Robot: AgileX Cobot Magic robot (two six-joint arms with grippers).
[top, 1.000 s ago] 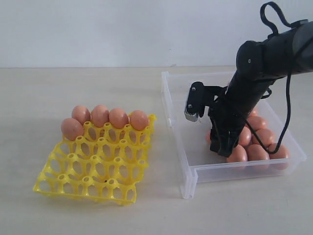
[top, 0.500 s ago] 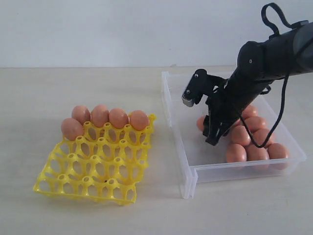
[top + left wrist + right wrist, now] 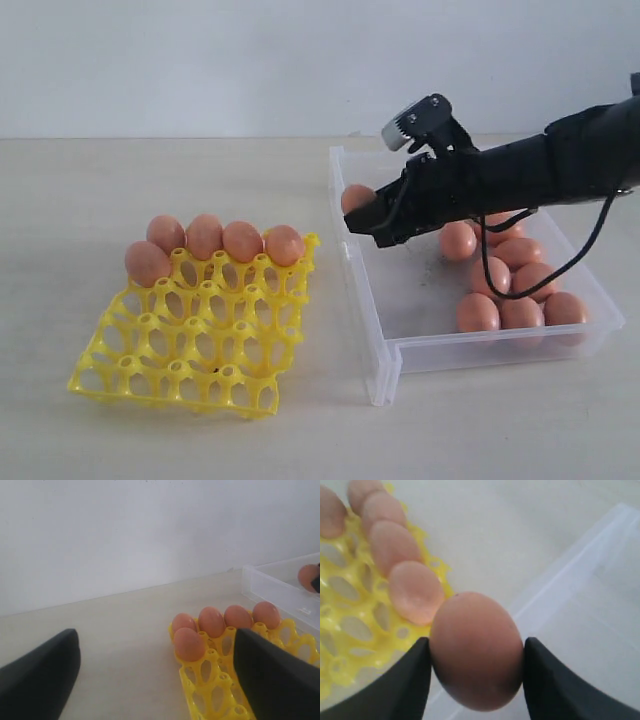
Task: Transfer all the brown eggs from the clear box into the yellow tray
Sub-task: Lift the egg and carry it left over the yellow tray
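Observation:
My right gripper is shut on one brown egg and holds it in the air over the left wall of the clear box. The right wrist view shows that egg pinched between both black fingers. Several more brown eggs lie in the right part of the box. The yellow tray sits to the left, with several eggs in its far row and far left corner. My left gripper is open and empty near the tray, and does not show in the exterior view.
The pale table runs back to a white wall. The right arm reaches in from the right over the box, with a black cable hanging above the eggs.
The right gripper has lifted out of the box with an egg and swung up and left to the box's left wall. The tray and its eggs have not moved.

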